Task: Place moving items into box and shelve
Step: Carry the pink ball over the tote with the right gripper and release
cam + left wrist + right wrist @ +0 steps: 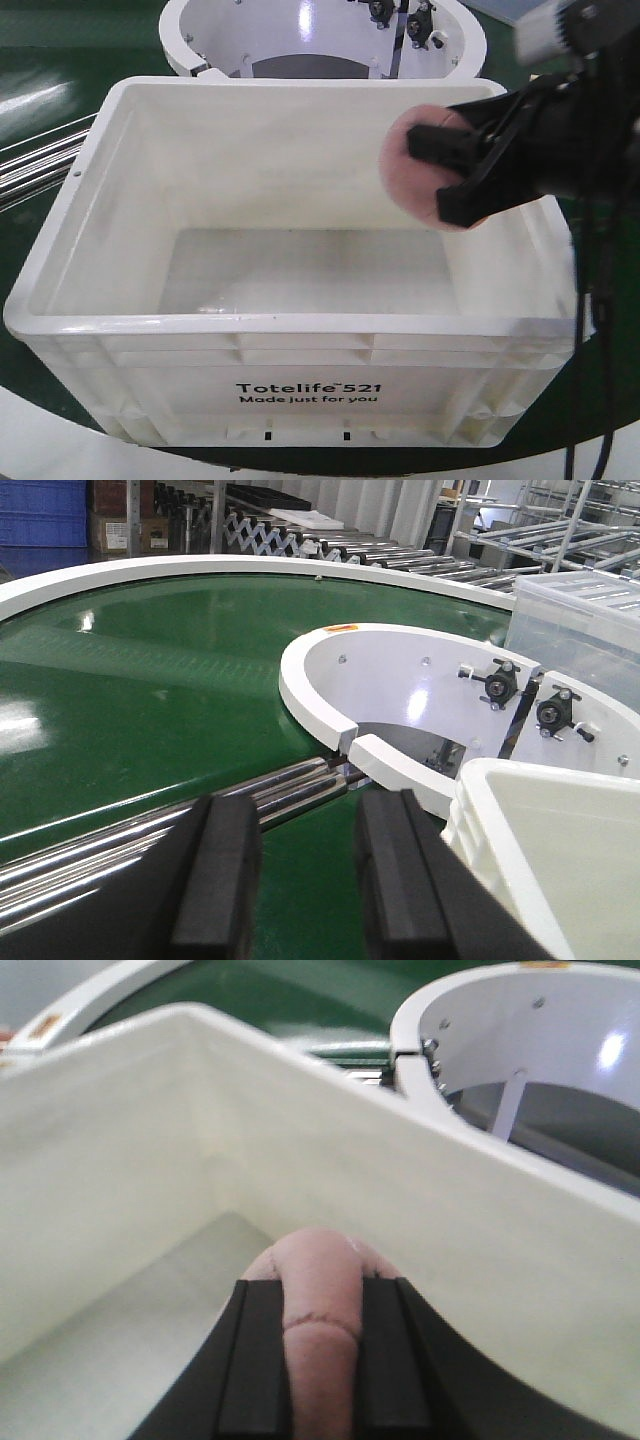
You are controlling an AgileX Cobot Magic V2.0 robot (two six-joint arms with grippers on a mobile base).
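A glossy green tabletop [150, 700] curves under a white outer rim. Behind it the room holds stacked blue bins [40, 515] at 11 o'clock and roller racks. One white box [300, 325] stands on the green, with one white ring housing [320, 40] at its 12 o'clock and steel rollers [40, 160] at its 9 o'clock. One pink-brown ball [410, 165] is visible, held inside the box's rim at 2 o'clock, above the floor. The right end effector [452, 176] is clamped on it. The left end effector [300, 825] is about half open and empty.
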